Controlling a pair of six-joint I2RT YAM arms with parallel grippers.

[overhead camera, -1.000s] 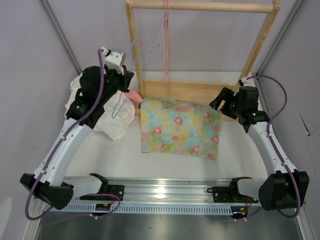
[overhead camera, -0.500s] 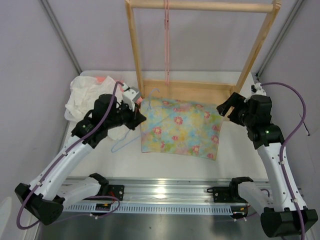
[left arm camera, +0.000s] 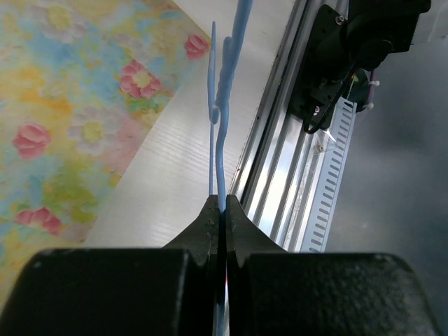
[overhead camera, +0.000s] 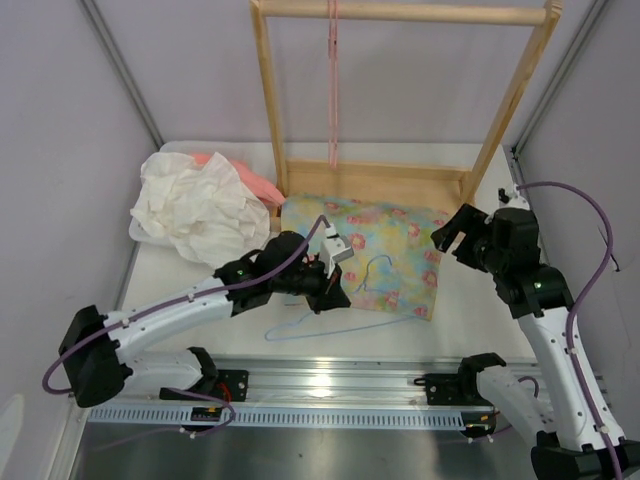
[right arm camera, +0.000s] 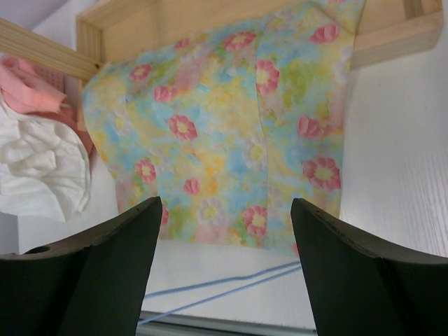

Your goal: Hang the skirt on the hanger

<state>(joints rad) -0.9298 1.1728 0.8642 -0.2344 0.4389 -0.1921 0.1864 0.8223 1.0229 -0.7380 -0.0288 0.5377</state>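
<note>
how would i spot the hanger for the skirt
Find the wooden rack at the back; the flowered skirt lies before it. A thin wire hanger crosses the skirt's near edge, pinched by the left gripper. It is light blue; the pink hanger hangs from the rack.

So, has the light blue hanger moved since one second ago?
Yes. The light blue hanger, pinched in the left gripper, went from beside the wooden rack's left post toward the near edge, overlapping the floral skirt.

Top view looks down on the whole worktop [overhead camera: 455,330]; left wrist sits close over the skirt's [overhead camera: 400,235] edge, right wrist views all of it.
</note>
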